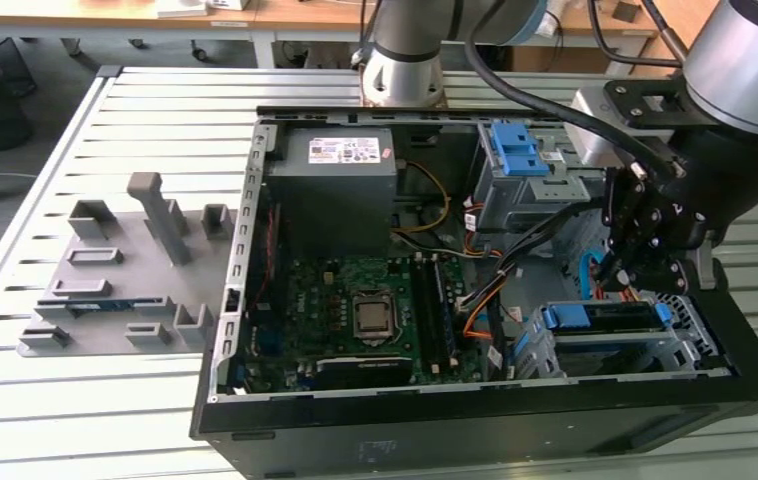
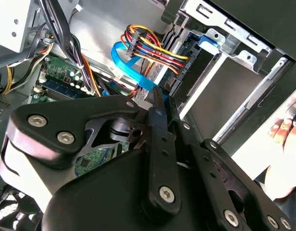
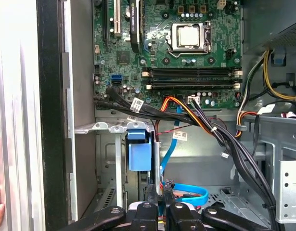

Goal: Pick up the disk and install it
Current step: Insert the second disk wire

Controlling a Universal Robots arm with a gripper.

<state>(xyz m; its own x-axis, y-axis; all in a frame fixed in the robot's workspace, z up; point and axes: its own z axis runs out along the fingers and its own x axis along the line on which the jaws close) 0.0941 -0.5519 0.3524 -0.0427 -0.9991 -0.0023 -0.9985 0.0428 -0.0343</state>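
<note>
The disk (image 1: 603, 318) sits in the drive bay at the near right corner of the open computer case (image 1: 486, 420), with its blue carrier showing at both ends. In the first wrist view the carrier's blue tab (image 3: 139, 156) stands upright in the bay. My gripper (image 1: 629, 288) hangs directly over the disk's upper edge, with its black fingers drawn together. Both wrist views show the gripper (image 2: 160, 101) (image 3: 159, 197) with fingertips closed on a blue flat cable (image 2: 135, 77). The cable appears clamped between them.
A grey fixture plate (image 1: 112, 280) lies at the exterior view's left. Inside the case are the motherboard (image 1: 366, 300), the power supply (image 1: 339, 165), an upper cage with blue tabs (image 1: 519, 150) and cable bundles (image 3: 205, 120). A person's hand (image 2: 287, 134) rests at the case edge.
</note>
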